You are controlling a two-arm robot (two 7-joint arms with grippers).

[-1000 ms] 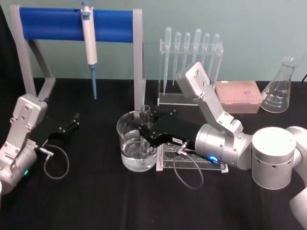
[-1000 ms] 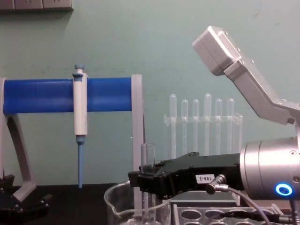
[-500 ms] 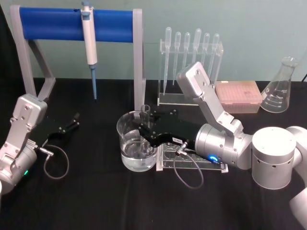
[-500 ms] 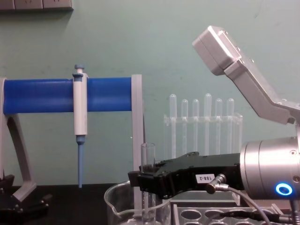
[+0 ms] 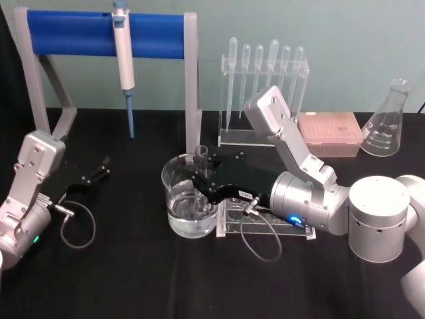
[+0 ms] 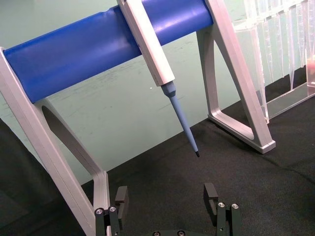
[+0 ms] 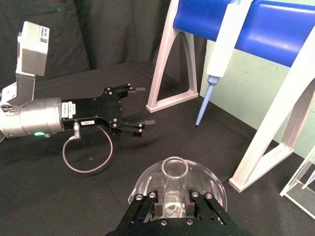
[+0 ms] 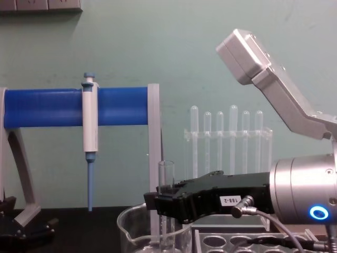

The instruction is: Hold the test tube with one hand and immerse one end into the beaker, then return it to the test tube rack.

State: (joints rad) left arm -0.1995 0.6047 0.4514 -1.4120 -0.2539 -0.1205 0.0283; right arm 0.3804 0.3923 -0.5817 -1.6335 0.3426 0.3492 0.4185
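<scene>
**Test tube** (image 5: 201,154): held upright near the table's centre. Its open rim is seen above the black fingers, and its lower part is lowered inside the beaker. Whether the rounded end reaches the liquid cannot be told.

**Right gripper** (image 5: 199,181): reached in from the right, level over the beaker's right side. It is clamped on the test tube at mid-length, with a finger pressed on either side of the glass in the right wrist view (image 7: 173,205). A small white numbered label is carried on its black body.

**Beaker** (image 5: 174,176): stood on the black table (image 5: 133,272), partly filled with clear liquid, just left of the test tube rack.

**Test tube rack** (image 5: 269,226): clear plastic, set under the right wrist. Its round holes are seen from the chest view (image 8: 226,240).

**Left gripper** (image 5: 99,170): held low at the left of the table, well apart from the beaker. Its fingers are spread and nothing is held between them.

**Pipettor** (image 5: 123,53): white with a blue tip, hung on the blue-barred stand (image 5: 73,33) at the far left.

**Pipette rack** (image 5: 265,86): clear, placed at the far centre with bulb-topped pipettes stood in it.

**Pink tip box** (image 5: 330,133): set to the right of the pipette rack.

**Conical flask** (image 5: 388,126): stood at the far right.
</scene>
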